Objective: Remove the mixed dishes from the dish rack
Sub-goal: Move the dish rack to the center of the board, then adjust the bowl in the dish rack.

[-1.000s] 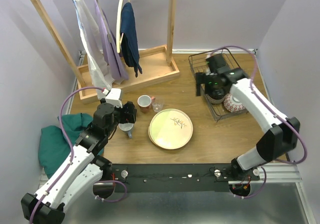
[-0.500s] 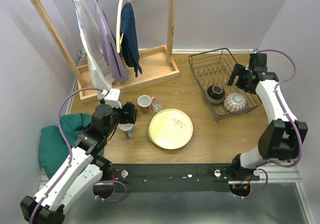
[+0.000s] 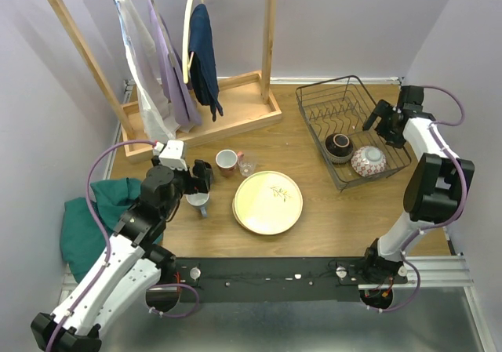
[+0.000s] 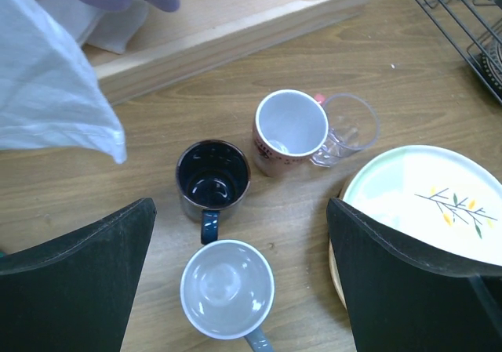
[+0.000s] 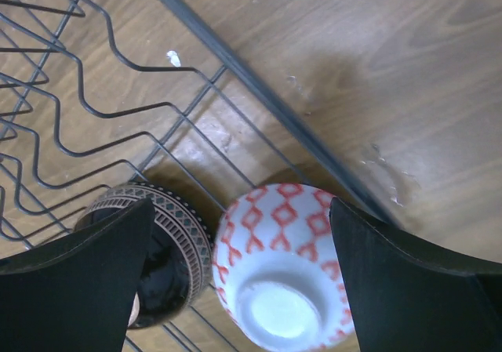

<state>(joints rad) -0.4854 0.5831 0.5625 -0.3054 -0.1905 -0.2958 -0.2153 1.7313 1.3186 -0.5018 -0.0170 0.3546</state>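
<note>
Both jaws are spread wide with nothing held: the left gripper [image 4: 243, 277] is poised over the mugs, the right gripper [image 5: 243, 281] over the bowls. One dish rack [image 3: 345, 107] is seen, with two bowls kept inside: a dark bowl [image 5: 169, 238] and a red-patterned bowl [image 5: 274, 289]. On the table [image 3: 329, 215] are set two stacked plates, three mugs, namely a dark mug [image 4: 212, 178], a red mug [image 4: 289, 128] and a grey mug [image 4: 227, 309], and one glass [image 4: 351, 123].

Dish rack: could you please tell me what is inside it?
Only a dark bowl and an overturned red-patterned bowl, side by side. Anything beneath the overturned one is hidden.
</note>
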